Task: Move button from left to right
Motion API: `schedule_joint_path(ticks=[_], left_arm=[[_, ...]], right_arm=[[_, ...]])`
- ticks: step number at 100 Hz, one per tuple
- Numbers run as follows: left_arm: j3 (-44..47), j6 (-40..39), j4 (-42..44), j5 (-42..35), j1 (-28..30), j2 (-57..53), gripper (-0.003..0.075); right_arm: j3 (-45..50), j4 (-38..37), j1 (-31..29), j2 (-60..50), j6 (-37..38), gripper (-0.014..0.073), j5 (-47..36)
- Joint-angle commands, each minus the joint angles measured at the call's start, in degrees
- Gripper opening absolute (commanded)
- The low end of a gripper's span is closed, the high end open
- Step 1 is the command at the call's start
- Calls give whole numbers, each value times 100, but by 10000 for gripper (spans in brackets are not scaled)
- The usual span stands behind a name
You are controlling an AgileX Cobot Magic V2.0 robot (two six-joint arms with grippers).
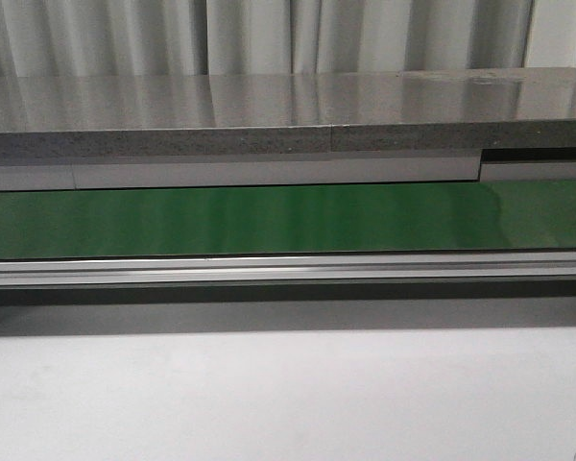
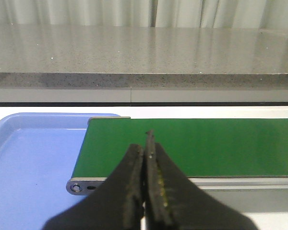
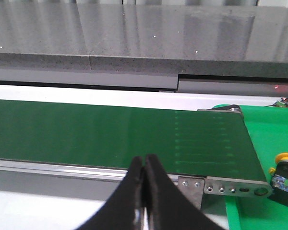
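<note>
The button (image 3: 284,178) is seen only in the right wrist view: a round yellow cap on a black body with small green and blue marks. It is placed on a green tray (image 3: 264,129), just beside the end of the green belt (image 3: 110,136) and close to the metal end bracket (image 3: 230,188) of the belt frame. It lies tilted, the cap turned away from the camera. It is touched by neither gripper.

The right gripper (image 3: 144,165) is shown with its two black fingers pressed together and nothing between them; it is held over the near edge of the belt, well apart from the button.

The left gripper (image 2: 146,143) is likewise shown with its fingers brought together on nothing, over the near edge of the belt at its other end. Beside that end of the belt a blue tray (image 2: 29,158) is seen.

In the front view the belt (image 1: 269,219) is seen running across the picture, bordered on the near side by a metal rail (image 1: 288,269). Beyond the belt a grey stone counter (image 1: 269,115) is shown, with pale curtains (image 1: 269,34) behind it. Neither gripper is seen in the front view.
</note>
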Motion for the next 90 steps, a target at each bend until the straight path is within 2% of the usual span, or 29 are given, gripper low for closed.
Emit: schedule_joint_path(ticks=[1,25,90], left_arm=[[-160,-3,-26,-400,-36,57,-20],[-160,-3,-26,-400,-36,57,-20],[-160,-3,-26,-400,-36,57,-20]], right_arm=[[219,-52,11,-341,-11,-67,-838],[1052,-52,11,-1413,-11,-67,-1003],[1169,-52,6,-1380,-11,-67,-1114]])
